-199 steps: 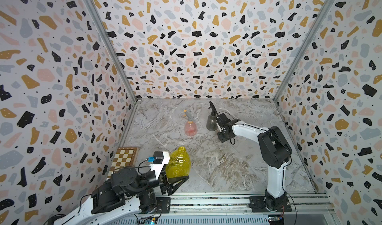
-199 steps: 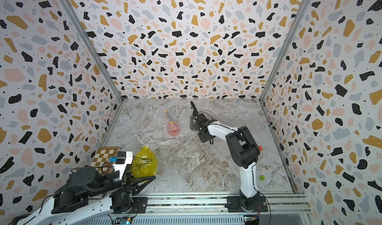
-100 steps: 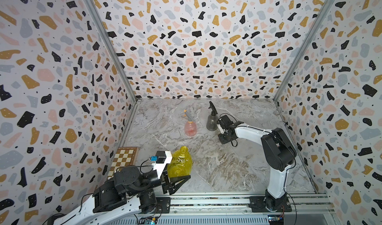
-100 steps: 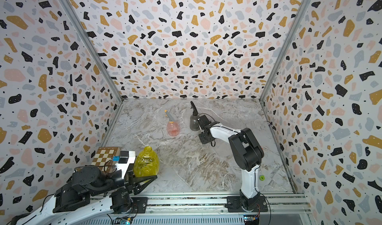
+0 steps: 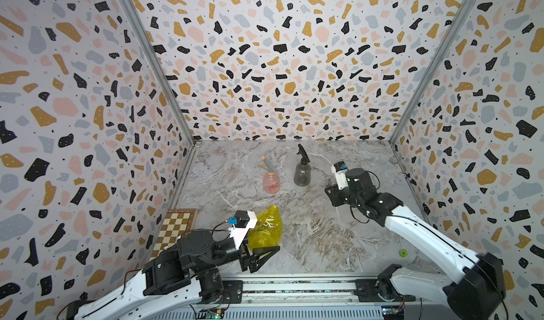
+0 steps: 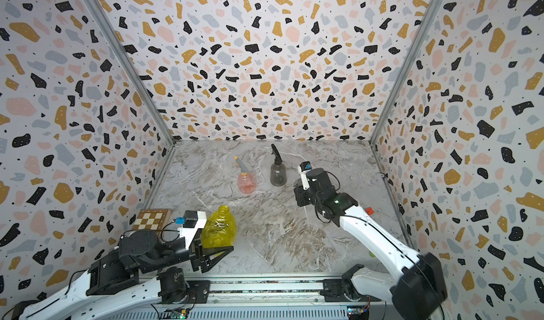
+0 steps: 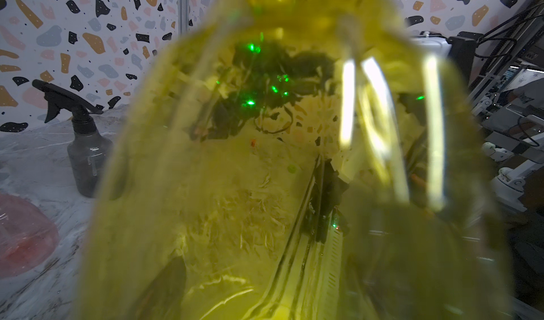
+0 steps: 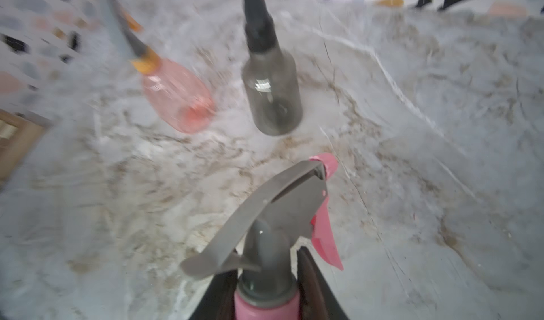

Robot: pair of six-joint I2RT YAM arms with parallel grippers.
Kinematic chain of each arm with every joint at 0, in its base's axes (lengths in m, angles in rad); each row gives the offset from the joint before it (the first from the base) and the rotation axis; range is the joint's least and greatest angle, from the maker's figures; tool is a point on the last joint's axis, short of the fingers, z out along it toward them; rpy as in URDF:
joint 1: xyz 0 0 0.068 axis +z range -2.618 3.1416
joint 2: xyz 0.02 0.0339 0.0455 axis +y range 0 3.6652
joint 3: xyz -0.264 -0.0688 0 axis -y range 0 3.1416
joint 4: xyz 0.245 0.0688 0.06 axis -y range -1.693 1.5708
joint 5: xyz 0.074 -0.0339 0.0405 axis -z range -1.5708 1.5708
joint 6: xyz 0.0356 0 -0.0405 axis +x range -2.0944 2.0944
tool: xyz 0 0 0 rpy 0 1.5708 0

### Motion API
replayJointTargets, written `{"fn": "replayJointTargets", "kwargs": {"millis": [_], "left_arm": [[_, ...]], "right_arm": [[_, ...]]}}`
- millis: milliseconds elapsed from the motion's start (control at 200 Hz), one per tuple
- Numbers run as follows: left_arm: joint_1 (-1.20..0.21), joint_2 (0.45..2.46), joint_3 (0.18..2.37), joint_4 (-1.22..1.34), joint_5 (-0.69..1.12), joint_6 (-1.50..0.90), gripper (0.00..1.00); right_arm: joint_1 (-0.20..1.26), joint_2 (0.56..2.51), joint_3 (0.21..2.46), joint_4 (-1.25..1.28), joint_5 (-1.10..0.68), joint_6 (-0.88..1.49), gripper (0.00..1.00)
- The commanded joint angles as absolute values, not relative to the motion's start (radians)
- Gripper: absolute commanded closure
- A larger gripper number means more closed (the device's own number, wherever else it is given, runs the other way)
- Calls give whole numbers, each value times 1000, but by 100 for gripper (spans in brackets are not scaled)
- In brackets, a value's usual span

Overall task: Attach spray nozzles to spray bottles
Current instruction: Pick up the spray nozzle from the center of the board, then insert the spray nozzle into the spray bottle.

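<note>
Grey-and-pink nozzle: matte grey plastic head, long flat top, pink trigger, tip and collar. It sits in the right gripper, above the right half of the tabletop, with the jaws clamped on either side of the collar. The wrist frame cuts off everything below the collar.

Yellow bottle: translucent, rounded and ribbed, with a narrow open neck and no nozzle fitted. It is at front left, tilted slightly, and the left gripper is closed on its lower body. One black finger shows in front and the other is hidden behind the bottle. Cannot tell if the base touches the table.

Pink bottle: translucent and rounded, with the grey-and-orange nozzle on it. Dark grey bottle: smoky and straight-sided, with the black nozzle on it. Both stand upright near the back wall, side by side but apart.

The tabletop has a glossy marble-print surface. It is boxed in by speckled walls on three sides, with a metal rail along the front. The centre, between the two arms, is open. A wooden chessboard lies against the left wall, partly hidden behind the left arm. A small green bit lies at front right, too small to identify.

The left wrist view is almost filled by the blurred yellow bottle. The right wrist view is motion-smeared.
</note>
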State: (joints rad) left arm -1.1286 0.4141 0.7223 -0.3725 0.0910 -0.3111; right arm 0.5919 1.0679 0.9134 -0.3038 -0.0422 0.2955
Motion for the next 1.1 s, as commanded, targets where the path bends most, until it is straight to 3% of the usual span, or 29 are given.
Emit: {"fn": "replayJointTargets", "kwargs": {"millis": [0,190,410,781,1096], "left_arm": [[-1130,455,690,-222,93,-313,100],[-1131,557,668,-75,140,-282,100],[-1131,614,618,78,243,-243,100],[-1131,618,562,172,336,-234,100],[-1131,610,559,174,379,-225,100]], "right_arm": [[620,917,920,-201,-157,337,83],[711,803,1018,-78,-288,338,83],[862,815,1155,88,-344,327,83],[971,853,1185,358,-332,334,85],[1084,932,1233,418,-310,280,86]]}}
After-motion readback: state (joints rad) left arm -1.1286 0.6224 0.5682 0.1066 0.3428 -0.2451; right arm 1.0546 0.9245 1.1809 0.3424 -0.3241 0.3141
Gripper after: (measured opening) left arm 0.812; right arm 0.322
